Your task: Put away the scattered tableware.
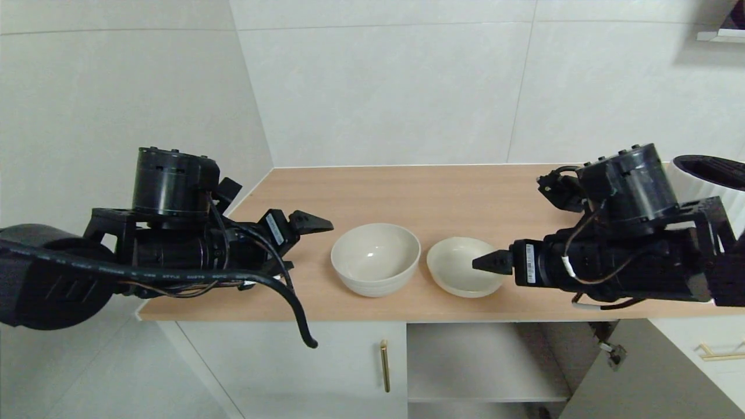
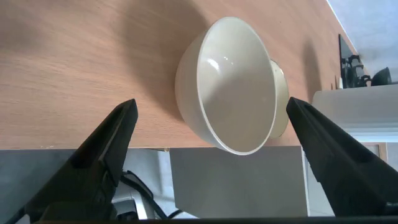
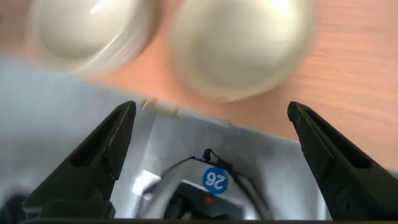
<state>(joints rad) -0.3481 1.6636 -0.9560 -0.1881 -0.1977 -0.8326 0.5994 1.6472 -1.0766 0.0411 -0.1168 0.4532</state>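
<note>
Two cream bowls sit side by side near the front edge of the wooden counter (image 1: 419, 192). The deeper bowl (image 1: 375, 258) (image 2: 233, 84) is on the left and the shallower bowl (image 1: 463, 266) (image 3: 239, 43) is on the right, almost touching it. My left gripper (image 1: 302, 241) (image 2: 211, 106) hangs open just left of the deeper bowl, level with its rim, with nothing held. My right gripper (image 1: 488, 263) (image 3: 209, 109) is open too, its tip over the right edge of the shallower bowl, above the counter's front edge.
Below the counter there is an open cabinet shelf (image 1: 471, 361) and a closed door with a gold handle (image 1: 384, 365). A white container with a black rim (image 1: 707, 171) stands at the far right. Tiled walls close off the back and left.
</note>
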